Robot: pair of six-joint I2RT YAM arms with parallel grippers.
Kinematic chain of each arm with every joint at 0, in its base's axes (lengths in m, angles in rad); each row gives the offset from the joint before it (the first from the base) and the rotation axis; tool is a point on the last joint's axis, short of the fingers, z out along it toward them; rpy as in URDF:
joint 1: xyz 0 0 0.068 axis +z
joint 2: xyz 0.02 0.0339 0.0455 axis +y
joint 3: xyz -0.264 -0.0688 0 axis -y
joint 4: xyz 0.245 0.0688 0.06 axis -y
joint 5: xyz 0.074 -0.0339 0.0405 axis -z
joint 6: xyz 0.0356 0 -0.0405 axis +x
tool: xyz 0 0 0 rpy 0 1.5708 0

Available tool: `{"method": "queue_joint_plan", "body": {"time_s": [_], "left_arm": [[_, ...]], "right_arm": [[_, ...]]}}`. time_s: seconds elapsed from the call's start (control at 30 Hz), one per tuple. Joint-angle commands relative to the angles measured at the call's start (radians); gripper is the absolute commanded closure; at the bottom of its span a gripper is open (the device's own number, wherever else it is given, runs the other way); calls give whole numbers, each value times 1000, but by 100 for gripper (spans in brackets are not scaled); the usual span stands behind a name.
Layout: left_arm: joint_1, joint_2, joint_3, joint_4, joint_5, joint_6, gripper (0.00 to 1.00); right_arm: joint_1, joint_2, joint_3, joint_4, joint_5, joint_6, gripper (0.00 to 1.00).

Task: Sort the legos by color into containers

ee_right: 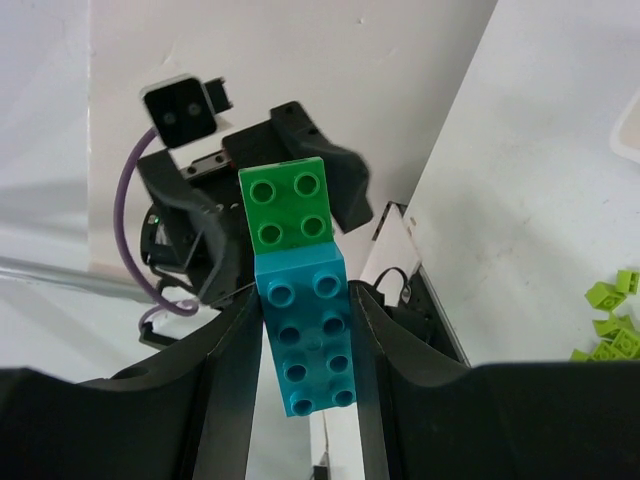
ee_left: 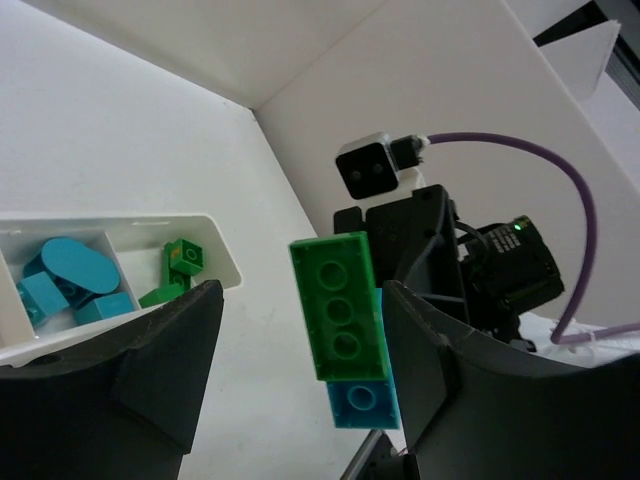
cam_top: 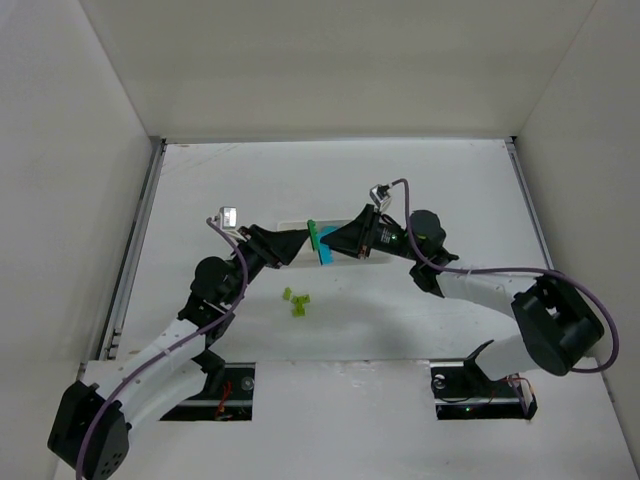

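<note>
Your left gripper [cam_top: 300, 241] and right gripper [cam_top: 338, 242] meet tip to tip above the tray [ee_left: 214, 240] at mid-surface. White walls [cam_top: 330, 70] box the surface [cam_top: 450, 190] at 9, 12 and 3 o'clock, and the widest bare room lies toward 12 and 3. The right jaws are narrow, clamped on the cyan brick [ee_right: 305, 345], which has the green brick [ee_right: 287, 205] stuck on its end. The left jaws stand around that green brick, wider than it, with a gap on 1 side. A few yellow-green bricks [cam_top: 298, 301] lie at 6 o'clock of the tray.
</note>
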Motion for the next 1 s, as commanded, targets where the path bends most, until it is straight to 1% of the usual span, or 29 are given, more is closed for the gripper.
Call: {"method": "queue_joint_plan", "body": {"time_s": [0.0,0.13,0.3,0.5,0.77,0.9,0.97], "left_arm": [[-22,-20,7,113,41,-1,37],[-28,-19,9,124,47,-1,36],[-36,31,26,126,73,5,36],[-14,42,27,118,65,14,37],[-26,119,55,152,64,3,37],[-20,126,59,158,47,-26,39],[-17,132,61,158,26,-53,42]], "right_arm": [[-10,26,-5,82,-3,21,72],[-20,46,-14,116,-5,43,72],[-16,57,-11,161,-21,71,72],[-22,39,-29,165,-20,68,72],[0,73,-8,187,-21,69,72],[6,74,-5,184,-26,63,72],[6,80,-6,182,-23,57,72]]}}
